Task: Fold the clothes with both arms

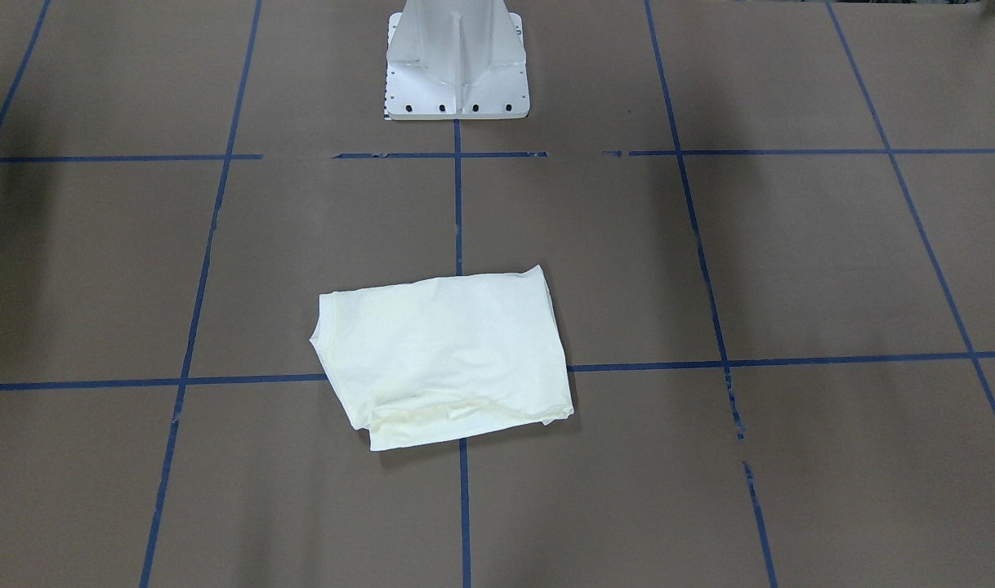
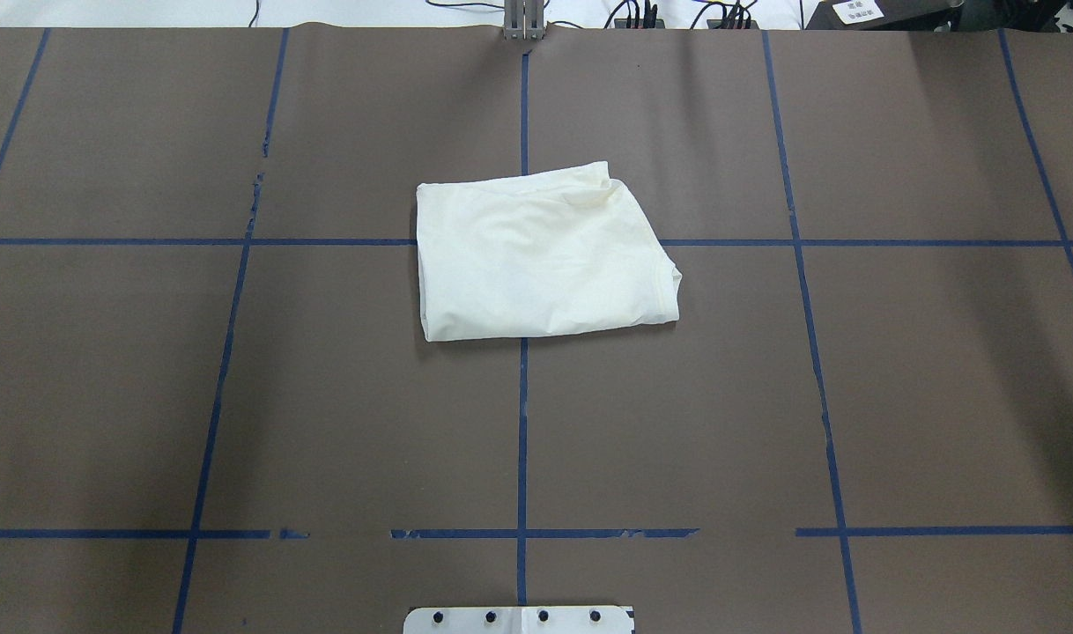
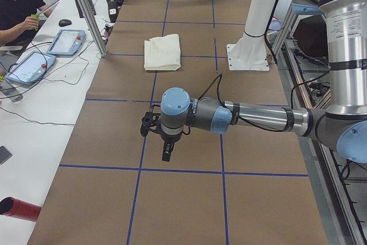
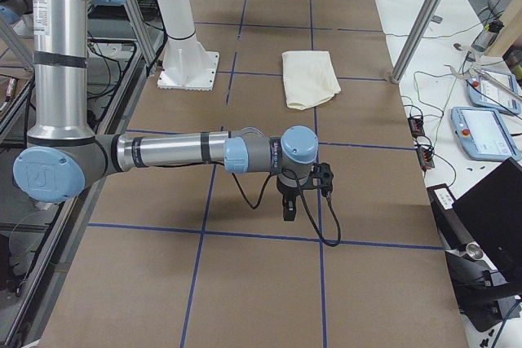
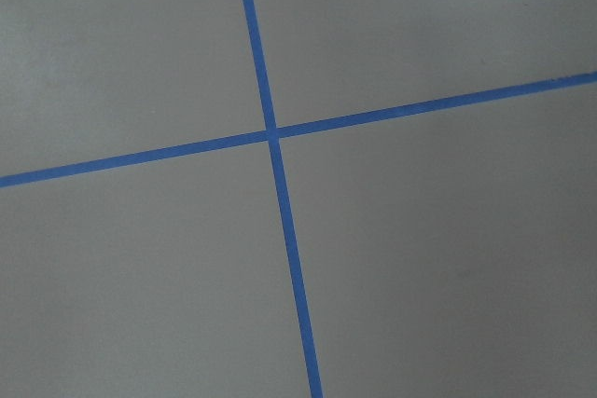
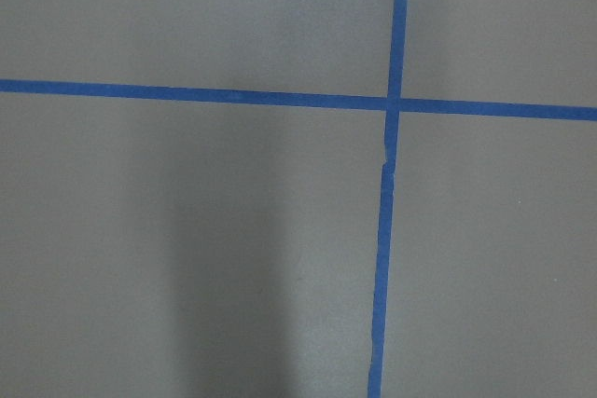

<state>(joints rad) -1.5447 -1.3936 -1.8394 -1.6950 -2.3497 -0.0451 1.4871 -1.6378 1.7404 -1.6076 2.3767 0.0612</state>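
One cream T-shirt (image 2: 541,255) lies at the middle of the brown table (image 2: 237,396), folded into a compact, roughly rectangular packet that sits across the crossing of two blue tape lines (image 2: 522,423). It lies out in front of the white pedestal base (image 1: 457,65), apart from it. No sleeve sticks out, and neither the cat print nor the lettering shows. A plain folded edge shows on the packet's side toward the robot's right. On the operators' side the layers do not quite line up: a lower flap peeks out below a soft ridge, and one far corner is a little rumpled.

Both arms are well away from the cloth. The left arm (image 3: 252,117) reaches out low over bare table near its own end, the left gripper (image 3: 166,154) pointing down. The right arm (image 4: 171,151) does the same at the opposite end with the right gripper (image 4: 287,211). Each pincer shows only in a side view, so I cannot tell whether its jaws stand wide or narrow. Neither holds the shirt, and each wrist camera sees only bare table and tape.

As a judgement, the folding looks essentially done — the garment is reduced to a small stack and nothing grips it. What could remain is at most a tidying of the uneven edge.
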